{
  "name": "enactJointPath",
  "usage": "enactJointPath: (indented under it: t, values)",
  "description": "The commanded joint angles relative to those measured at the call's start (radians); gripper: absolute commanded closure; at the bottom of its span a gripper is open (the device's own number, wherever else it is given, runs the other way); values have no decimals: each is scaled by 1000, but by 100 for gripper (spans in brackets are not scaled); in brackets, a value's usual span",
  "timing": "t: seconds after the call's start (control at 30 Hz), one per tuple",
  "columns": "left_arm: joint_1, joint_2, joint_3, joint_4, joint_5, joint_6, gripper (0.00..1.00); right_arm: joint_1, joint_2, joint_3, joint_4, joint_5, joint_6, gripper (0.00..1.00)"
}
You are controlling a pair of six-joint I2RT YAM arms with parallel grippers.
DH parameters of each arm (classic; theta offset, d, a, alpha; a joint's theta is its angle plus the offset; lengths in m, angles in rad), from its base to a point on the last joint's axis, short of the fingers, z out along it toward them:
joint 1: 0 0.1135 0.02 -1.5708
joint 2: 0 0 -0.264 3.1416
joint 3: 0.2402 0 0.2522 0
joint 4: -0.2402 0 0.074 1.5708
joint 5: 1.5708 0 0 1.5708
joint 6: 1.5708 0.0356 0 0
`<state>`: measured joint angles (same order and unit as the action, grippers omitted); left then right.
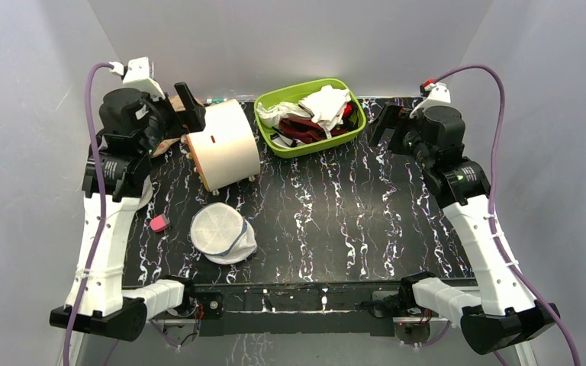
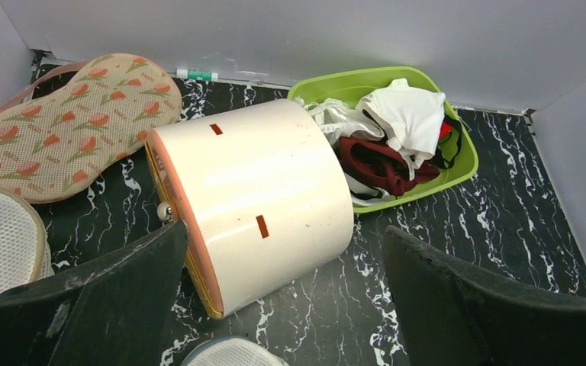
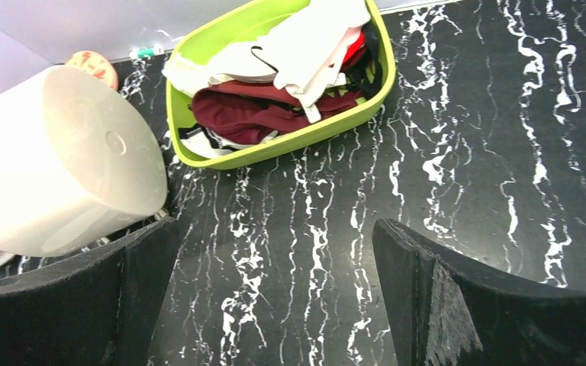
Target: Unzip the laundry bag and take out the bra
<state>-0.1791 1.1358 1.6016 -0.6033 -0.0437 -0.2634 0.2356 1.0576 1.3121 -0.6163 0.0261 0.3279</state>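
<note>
Though seemingly closed, laundry bag [image 2: 69, 126] just beside white cylinder [image 2: 255, 202]

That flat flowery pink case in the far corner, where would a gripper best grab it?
Probably by its edge at the narrow waist, coming down from above with the left gripper. The laundry bag lies flat on the table, so only its rim offers something thin to pinch, and the white cylinder crowds its right side. Its zip pull is not visible.
</note>
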Motion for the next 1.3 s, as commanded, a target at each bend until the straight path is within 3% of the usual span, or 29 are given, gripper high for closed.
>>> enactJointPath:
  t: [0.0, 0.23, 0.43, 0.57, 0.77, 1.03, 1.27]
  values:
    - [-4, 48, 79, -63, 18, 34, 2, 21, -14, -23, 79, 16, 136, 2]
    - [-5, 150, 190, -122, 36, 41, 2, 50, 17, -32, 72, -38, 237, 2]
    - [-3, 255, 311, -176, -22, 38, 2, 53, 35, -30, 79, -272, 103, 2]
    - [14, 325, 389, -188, -70, 48, 2, 52, 23, -15, 39, -317, 31, 2]
    - [183, 431, 513, -197, -28, -23, 2, 53, 68, -1, -77, -323, -15, 2]
    - [351, 617, 604, -111, -12, -139, 2, 52, 39, -45, -20, -481, -13, 2]
    - [421, 870, 663, -105, 47, -117, 5, 53, 39, -40, -25, -478, -19, 2]
